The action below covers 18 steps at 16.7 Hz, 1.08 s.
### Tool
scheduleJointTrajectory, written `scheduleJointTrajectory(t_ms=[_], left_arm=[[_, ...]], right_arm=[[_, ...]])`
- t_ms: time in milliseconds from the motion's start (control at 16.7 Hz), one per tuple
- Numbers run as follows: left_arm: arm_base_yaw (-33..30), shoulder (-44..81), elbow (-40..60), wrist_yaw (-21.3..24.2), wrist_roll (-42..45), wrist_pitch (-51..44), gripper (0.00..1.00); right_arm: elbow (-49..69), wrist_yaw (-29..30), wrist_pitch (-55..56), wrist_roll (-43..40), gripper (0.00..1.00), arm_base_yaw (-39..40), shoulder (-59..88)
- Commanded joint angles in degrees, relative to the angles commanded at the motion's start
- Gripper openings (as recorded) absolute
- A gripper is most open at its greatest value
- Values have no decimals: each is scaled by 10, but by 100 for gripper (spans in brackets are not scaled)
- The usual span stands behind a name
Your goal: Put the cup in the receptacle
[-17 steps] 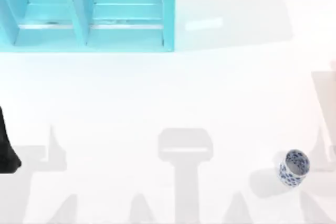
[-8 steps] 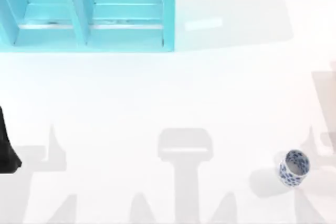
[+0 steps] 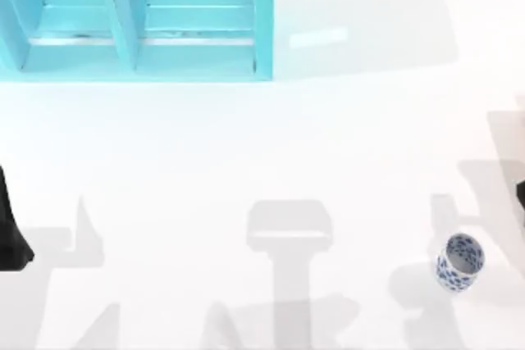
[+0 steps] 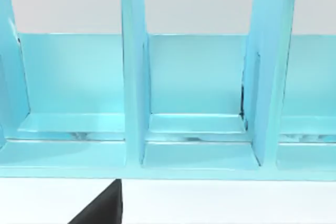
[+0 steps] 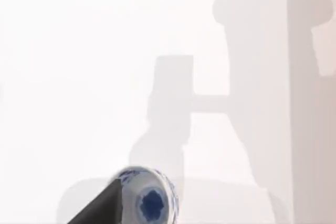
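While cup sits upright near right edge, shelving well apart, seemingly.

a rendered test scene, not a lived-in room: a plain white table fills the overhead view, bare of household clutter, its surface crossed by soft grey shadows of equipment. turquoise shelving with upright dividers stands at the far left, its flat, uniform colour marking a computer-made setting.
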Motion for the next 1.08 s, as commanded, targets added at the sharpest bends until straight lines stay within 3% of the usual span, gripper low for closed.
scheduleJointTrajectory(t_ms=[540, 1080], left_arm=[[0, 0, 0, 0, 0, 0, 100], [0, 0, 0, 0, 0, 0, 100]], right_arm=[[251, 0, -256, 83, 100, 81, 325], [289, 1, -293, 96, 100, 90, 372]])
